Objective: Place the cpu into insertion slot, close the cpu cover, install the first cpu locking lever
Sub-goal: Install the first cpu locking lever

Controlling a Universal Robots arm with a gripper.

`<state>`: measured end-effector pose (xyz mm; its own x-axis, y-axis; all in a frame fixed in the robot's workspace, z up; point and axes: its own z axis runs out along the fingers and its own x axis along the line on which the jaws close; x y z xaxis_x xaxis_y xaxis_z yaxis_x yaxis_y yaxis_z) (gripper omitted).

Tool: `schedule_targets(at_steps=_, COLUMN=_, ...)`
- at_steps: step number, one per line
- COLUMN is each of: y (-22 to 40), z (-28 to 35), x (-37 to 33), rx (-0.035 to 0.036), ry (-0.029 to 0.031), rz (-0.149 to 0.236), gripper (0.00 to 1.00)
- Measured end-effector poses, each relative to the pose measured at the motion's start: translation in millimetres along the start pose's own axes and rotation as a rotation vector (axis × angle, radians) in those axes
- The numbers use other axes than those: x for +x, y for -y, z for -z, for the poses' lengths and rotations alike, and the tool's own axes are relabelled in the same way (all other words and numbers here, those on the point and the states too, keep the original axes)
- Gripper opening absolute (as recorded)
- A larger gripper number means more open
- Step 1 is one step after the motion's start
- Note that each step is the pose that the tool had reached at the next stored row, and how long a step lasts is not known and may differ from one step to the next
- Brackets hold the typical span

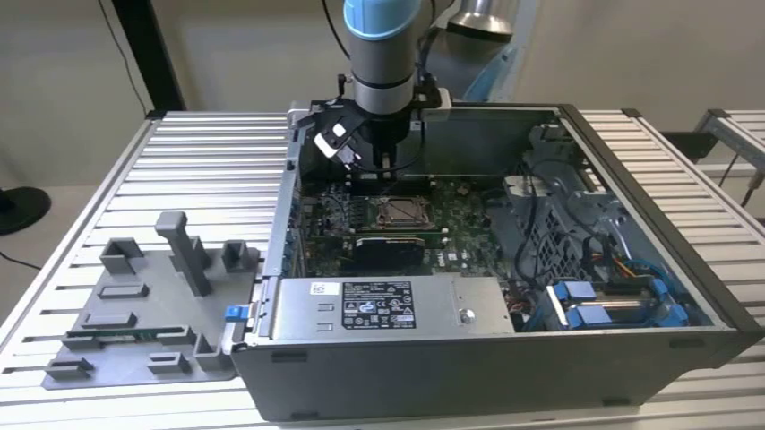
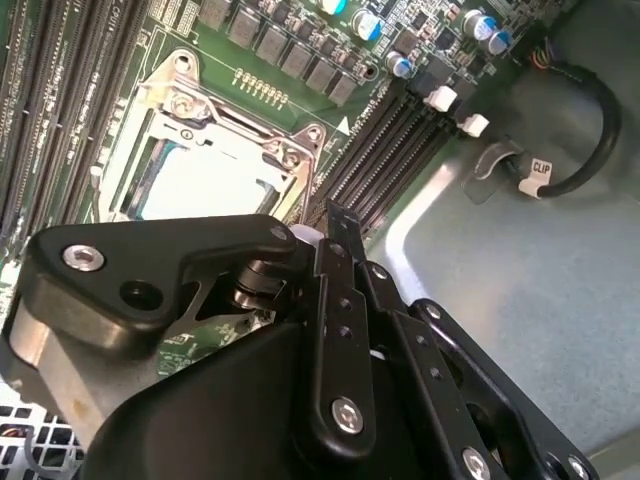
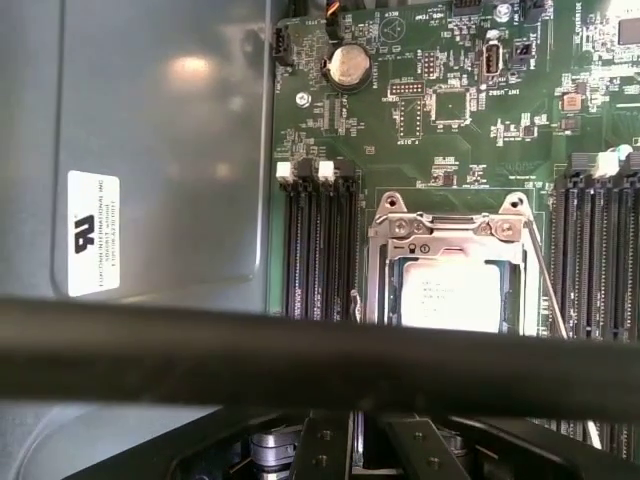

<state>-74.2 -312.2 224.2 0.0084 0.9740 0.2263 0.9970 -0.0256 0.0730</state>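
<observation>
Inside the open computer case, the cpu (image 1: 399,211) lies flat in the insertion slot (image 1: 421,220) on the green board. In both wrist views its silvery top (image 3: 450,295) (image 2: 205,185) shows through the window of the cpu cover (image 3: 384,265) (image 2: 240,130), which lies down around it. A thin metal locking lever (image 3: 545,275) runs along one side of the cover. My gripper (image 1: 380,166) hangs above the board just behind the socket, apart from it. Its black linkage (image 2: 335,330) (image 3: 350,445) blocks part of both wrist views.
Black memory slots (image 3: 315,250) flank the socket. A silver power supply (image 1: 382,305) sits in front of the board, with blue drive bays (image 1: 610,300) at the exterior view's right. A grey fixture plate (image 1: 143,305) lies outside the case. A black cable (image 3: 300,360) crosses the first wrist view.
</observation>
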Motion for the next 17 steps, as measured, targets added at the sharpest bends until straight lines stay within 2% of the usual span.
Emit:
schedule_targets(at_steps=7, y=-1.4, z=-0.4, x=-1.3, rx=0.0001, ry=0.0005, rz=0.0, gripper=0.0)
schedule_targets(at_steps=14, y=-9.4, z=-5.8, x=-2.0, rx=0.0001, ry=0.0062, rz=0.001, gripper=0.0)
schedule_targets(at_steps=17, y=-10.5, z=-8.6, x=-1.9, rx=0.0001, ry=0.011, rz=0.001, gripper=0.0)
